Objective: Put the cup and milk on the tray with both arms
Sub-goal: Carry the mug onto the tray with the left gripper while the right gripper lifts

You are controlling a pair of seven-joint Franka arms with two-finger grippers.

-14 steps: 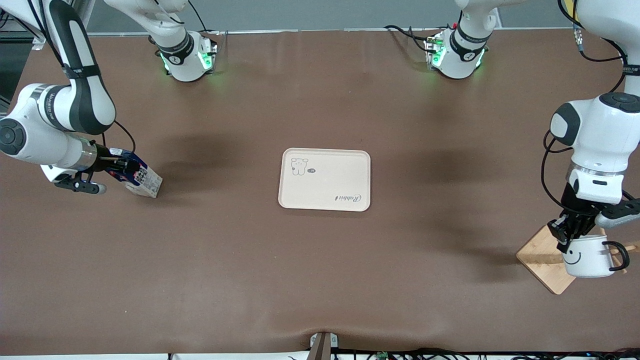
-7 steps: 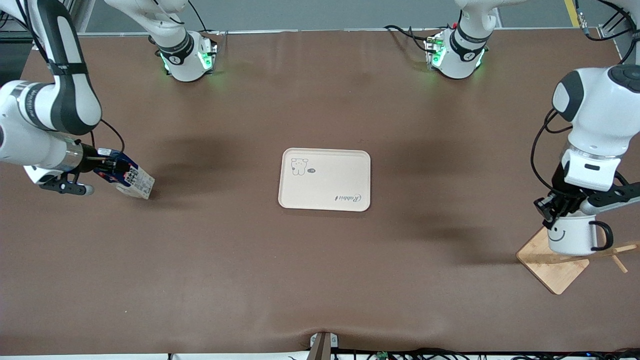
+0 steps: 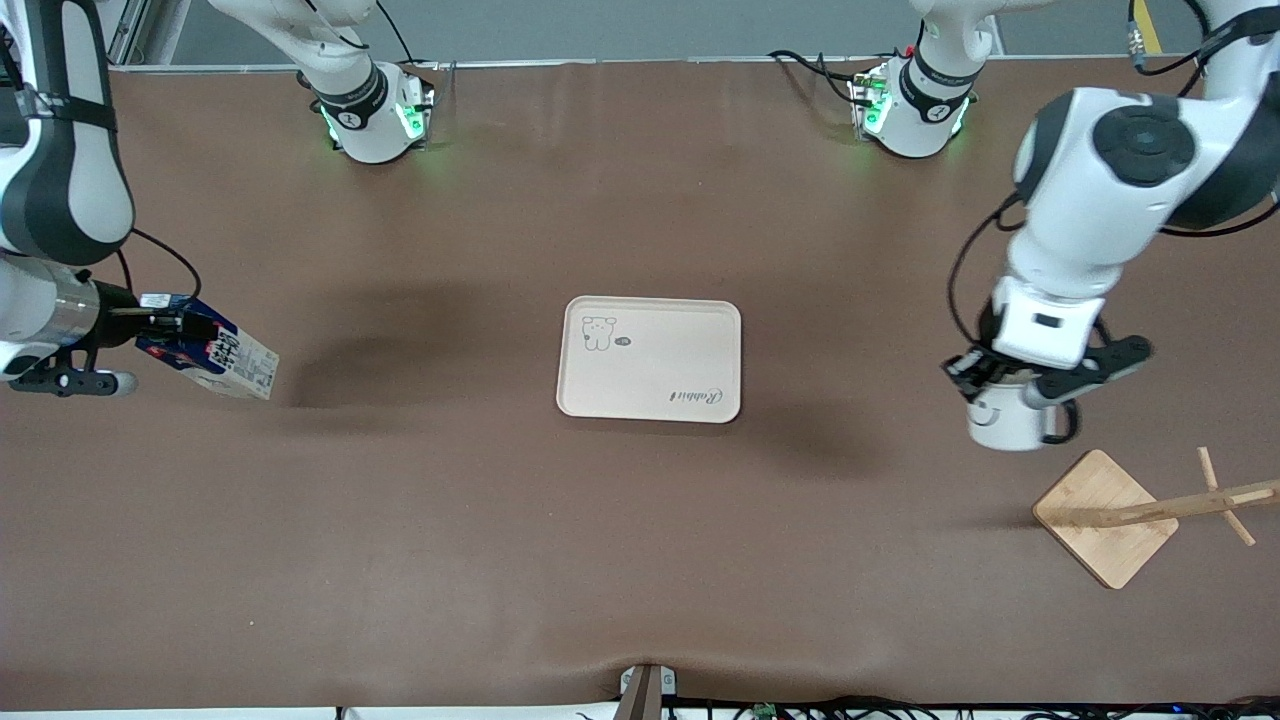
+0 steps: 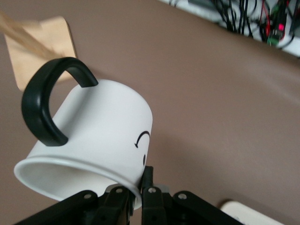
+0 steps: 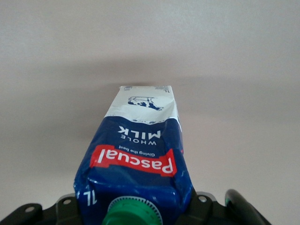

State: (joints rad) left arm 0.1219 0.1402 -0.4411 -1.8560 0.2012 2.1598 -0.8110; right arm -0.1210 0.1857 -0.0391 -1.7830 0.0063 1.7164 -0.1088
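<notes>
At the frame's left edge, the right gripper (image 3: 160,325) clamped the milk (image 3: 215,358), tilted in the air. At right, the left gripper (image 3: 985,385) pinched the cup (image 3: 1005,425) by its rim. The tray (image 3: 650,358) sat mid-frame.

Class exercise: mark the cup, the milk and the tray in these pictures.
cup (image 4: 101,126), left wrist view, on its white side.
milk (image 5: 136,159), right wrist view, on its blue panel.
tray (image 3: 650,365), front view, on its bare middle.

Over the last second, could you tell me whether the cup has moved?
Yes: held in the left pincer, the cup has left the wooden stand and moved toward the tray.
</notes>
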